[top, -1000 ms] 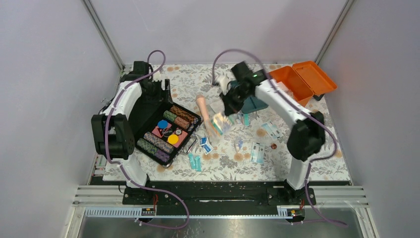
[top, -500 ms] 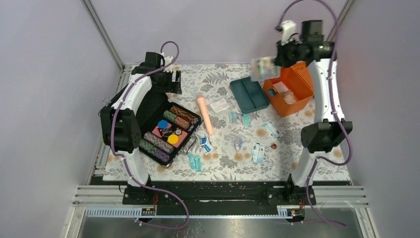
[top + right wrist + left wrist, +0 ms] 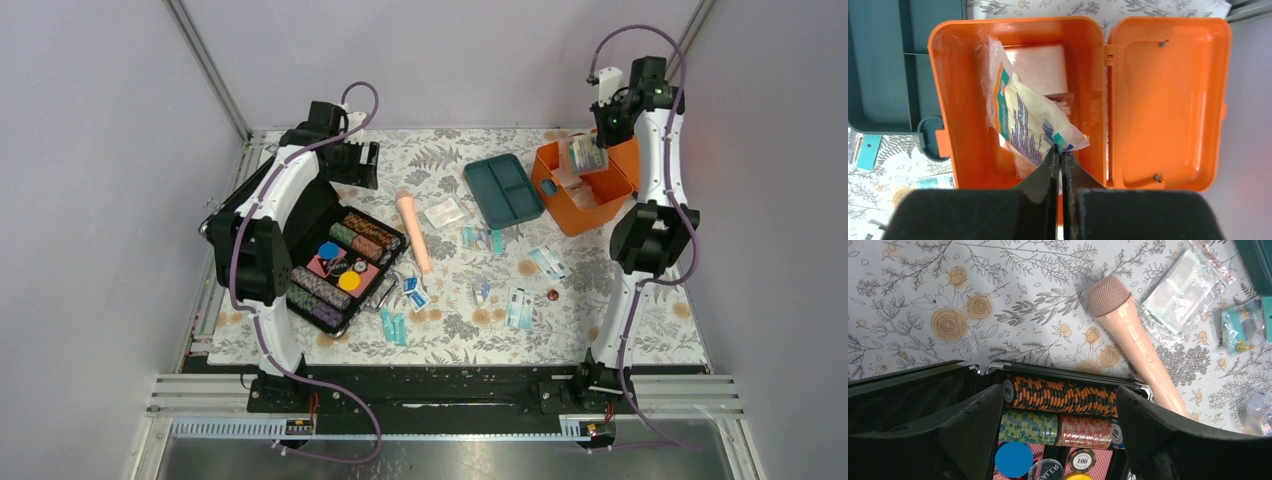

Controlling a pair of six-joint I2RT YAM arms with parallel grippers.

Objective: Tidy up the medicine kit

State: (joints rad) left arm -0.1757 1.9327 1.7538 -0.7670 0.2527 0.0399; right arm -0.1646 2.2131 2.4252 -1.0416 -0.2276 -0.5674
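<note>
The medicine kit [image 3: 958, 100] is an orange box lying open, its lid [image 3: 1168, 100] folded out to the right. A pale pad [image 3: 1040, 67] lies inside it. My right gripper [image 3: 1058, 150] is shut on the corner of a white packet [image 3: 1028, 120] with teal and blue print, which hangs over the box's inside. From above, that packet [image 3: 583, 153] hangs over the kit [image 3: 575, 210] at the back right. The dark teal tray [image 3: 505, 190] lies on the table left of the box. My left gripper [image 3: 1057, 392] is open and empty above the chip case.
A black case of chip stacks [image 3: 340, 265] lies at the left. A peach tube [image 3: 415, 230], a clear bag [image 3: 443, 213], teal sachets [image 3: 483, 238] and small packets [image 3: 548, 262] are strewn over the floral cloth mid-table. Metal frame posts rise at the back corners.
My right arm has carried the packet from the middle of the table up and right to above the orange box. The left arm has shifted right along the back.
</note>
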